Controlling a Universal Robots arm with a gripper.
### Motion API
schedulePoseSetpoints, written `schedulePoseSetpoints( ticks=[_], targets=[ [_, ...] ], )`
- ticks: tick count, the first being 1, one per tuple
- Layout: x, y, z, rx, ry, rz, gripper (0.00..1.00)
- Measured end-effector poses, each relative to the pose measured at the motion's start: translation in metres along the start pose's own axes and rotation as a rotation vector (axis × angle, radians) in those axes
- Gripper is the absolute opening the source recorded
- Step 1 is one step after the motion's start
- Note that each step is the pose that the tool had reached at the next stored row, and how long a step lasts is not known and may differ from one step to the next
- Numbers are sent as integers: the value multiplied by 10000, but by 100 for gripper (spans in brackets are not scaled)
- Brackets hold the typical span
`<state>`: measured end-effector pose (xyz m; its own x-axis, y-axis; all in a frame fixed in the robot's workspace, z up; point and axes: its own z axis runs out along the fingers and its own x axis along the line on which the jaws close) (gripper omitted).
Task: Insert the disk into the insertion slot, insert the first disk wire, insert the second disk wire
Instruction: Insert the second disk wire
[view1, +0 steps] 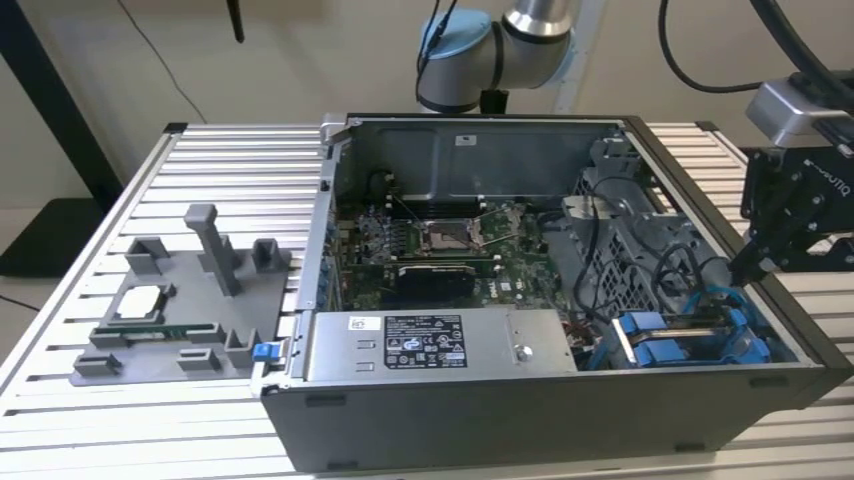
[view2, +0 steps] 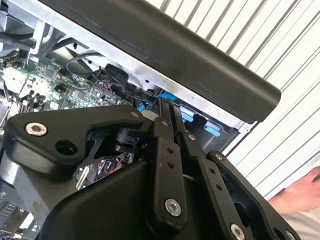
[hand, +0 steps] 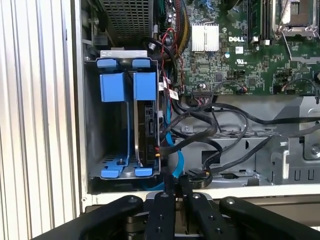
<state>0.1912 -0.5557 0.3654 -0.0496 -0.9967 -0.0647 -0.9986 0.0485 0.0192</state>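
1. One arm is at work over the open computer case (view1: 467, 420), its gripper (view1: 747, 268) hanging at about three o'clock from the case's middle in the exterior view, just above the case's edge
2. Both fingers (view2: 161, 125) are drawn together in the second wrist view. Whether they pinch anything I cannot tell, though a blue wire (hand: 177, 160) runs right up to the tips
3. The disk (hand: 147, 135) already stands on edge inside the insertion slot (hand: 92, 125), in the compartment nearer the motherboard (hand: 240, 60). The neighbouring compartment beside it holds only an empty blue carrier frame
4. In the exterior view that slot (view1: 681, 340) sits at about four o'clock in the case, with the grey power supply (view1: 427, 345) beside it at six o'clock
5. Black wires (hand: 220, 125) loop loosely between the slot and the motherboard
6. To my eye the disk is stiff, dense for its size and sensitive to knocks, so its blue carrier frame, by the tabs (hand: 120, 85), is the sensible place to hold or press, never the dark face
7. The wires look limp and springy. I would judge the hard plug end the only reliable hold, since the cord itself would bend away
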Motion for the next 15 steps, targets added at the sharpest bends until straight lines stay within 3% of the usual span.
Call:
schedulePoseSetpoints(
  ticks=[12, 13, 15],
  targets=[
    [5, 2, -11, -22, -42, 2, 0],
    [8, 0, -11, -31, -44, 1, 100],
    [19, -10, -14, -66, -52, 3, 100]
  ],
)
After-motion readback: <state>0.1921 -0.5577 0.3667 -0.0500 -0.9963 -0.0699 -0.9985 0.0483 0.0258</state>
